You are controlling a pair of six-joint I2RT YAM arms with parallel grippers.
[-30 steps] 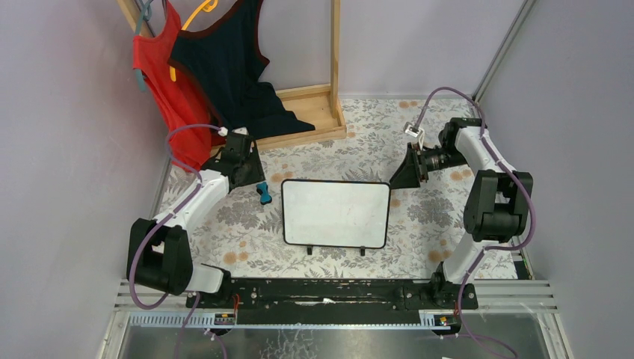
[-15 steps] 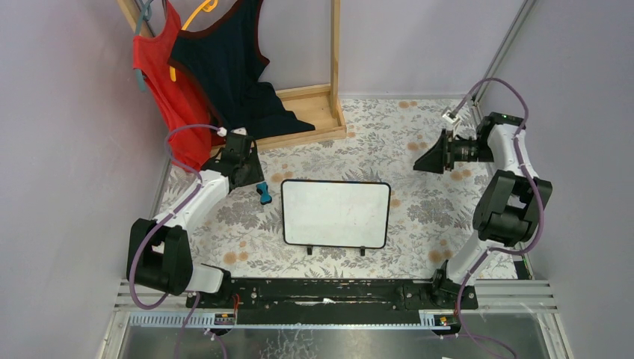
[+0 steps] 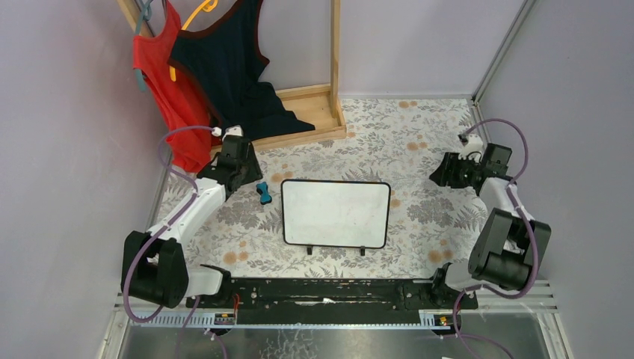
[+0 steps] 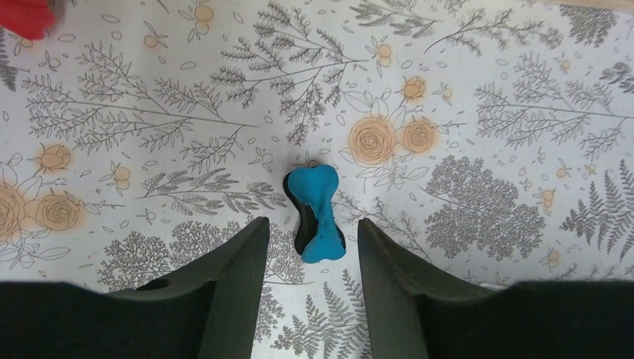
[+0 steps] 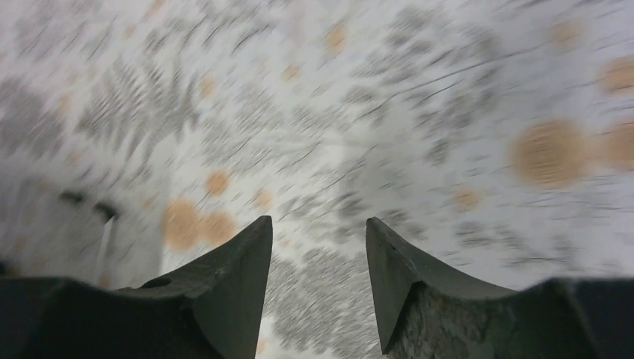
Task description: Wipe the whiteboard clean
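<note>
Whiteboard: the whiteboard lies flat at mid-bench, its face showing white with no marks that I can make out from above; that fits a board already wiped, or marks too faint to see from here
Eraser: the blue eraser sits on the floral bench just left of the board's far-left corner; its long axis runs near-to-far, slightly slanted
Left tool: the left tool hangs above and to the far left of the eraser, fingers spread and empty, in the wrist view one on either side of its near end; clearly the nearer arm
Right tool: the right tool is spread and empty too, out at the far right, well apart from board and eraser; its view is blurred
</note>
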